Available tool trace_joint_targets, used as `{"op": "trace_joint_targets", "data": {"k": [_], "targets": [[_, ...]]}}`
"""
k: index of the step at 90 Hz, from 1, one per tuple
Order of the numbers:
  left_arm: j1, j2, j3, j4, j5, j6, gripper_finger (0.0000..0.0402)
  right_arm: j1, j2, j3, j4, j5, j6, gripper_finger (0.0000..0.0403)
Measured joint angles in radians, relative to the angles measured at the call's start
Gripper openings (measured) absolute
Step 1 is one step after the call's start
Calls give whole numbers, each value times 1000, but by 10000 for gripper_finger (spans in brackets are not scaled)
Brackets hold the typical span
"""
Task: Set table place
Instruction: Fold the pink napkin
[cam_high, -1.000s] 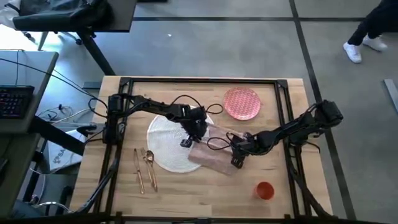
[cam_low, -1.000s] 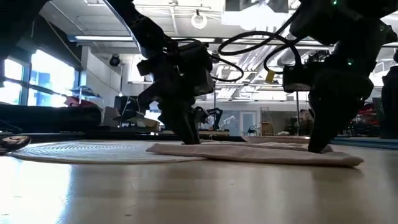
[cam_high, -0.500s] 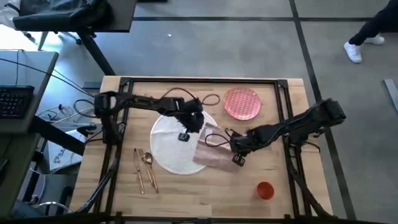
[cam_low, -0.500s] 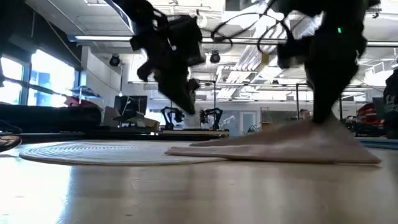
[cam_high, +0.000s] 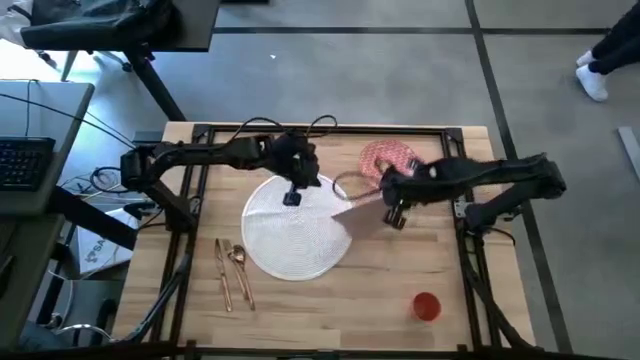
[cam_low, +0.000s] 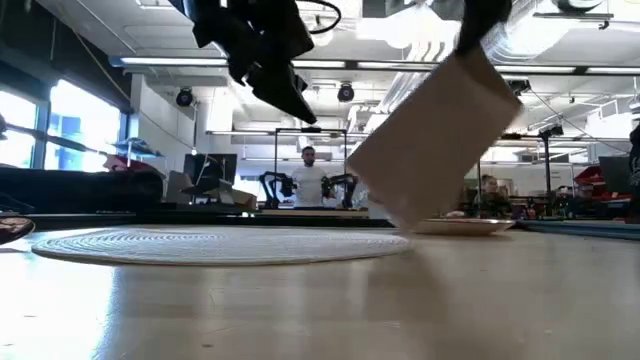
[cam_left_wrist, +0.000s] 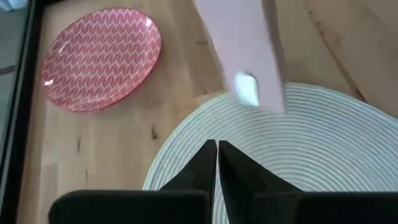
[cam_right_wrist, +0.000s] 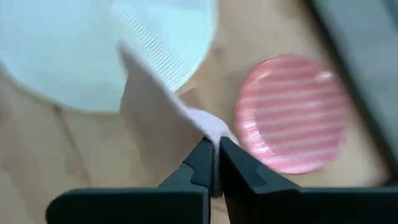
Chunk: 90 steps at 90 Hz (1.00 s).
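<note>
Pale pink cloth napkin (cam_high: 362, 212) hangs limp below the right gripper (cam_high: 393, 205), pinched at one edge, clear of the surface. Soft, light; grip holds best at a folded edge. Left gripper (cam_high: 293, 193) clenched, empty, beside it.

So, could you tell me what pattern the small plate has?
Pink-red zigzag chevrons on the small plate; left wrist view.

Wood table (cam_high: 300, 310) (black-framed), white placemat (cam_high: 290, 235), pink plate (cam_high: 385, 160), cutlery (cam_high: 232, 270), orange cup (cam_high: 426, 306)
</note>
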<state>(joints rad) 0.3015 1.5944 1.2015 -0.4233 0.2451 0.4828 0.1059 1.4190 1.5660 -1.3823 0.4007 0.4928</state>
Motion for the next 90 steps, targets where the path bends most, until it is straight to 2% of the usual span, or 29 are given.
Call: {"op": "trace_joint_targets", "data": {"k": [11, 23, 34, 42, 49, 56, 70, 90], "targets": [[2, 0, 0, -1, 0, -11, 0, -9, 24, 88, -96, 40, 40, 0], [0, 0, 0, -17, 1, -38, 0, 52, 52, 49, -103, 36, 171, 0], [-7, 0, 0, -49, 1, -53, 0, 169, 82, -75, 9, 20, 309, 0], [-12, 0, 0, -70, 2, -54, 0, 249, 98, -159, 140, -48, 396, 0], [-16, 0, 0, -87, 3, -54, 0, 301, 114, -193, 213, -101, 454, 0], [-21, 0, 0, -87, 3, -54, 0, 325, 118, -193, 218, -112, 488, 0], [-25, 0, 0, -81, 3, -53, 0, 259, 115, -114, 85, -84, 440, 0], [-25, 0, 0, -65, -25, -53, 0, 50, 113, 7, -139, -9, 250, 0]]}}
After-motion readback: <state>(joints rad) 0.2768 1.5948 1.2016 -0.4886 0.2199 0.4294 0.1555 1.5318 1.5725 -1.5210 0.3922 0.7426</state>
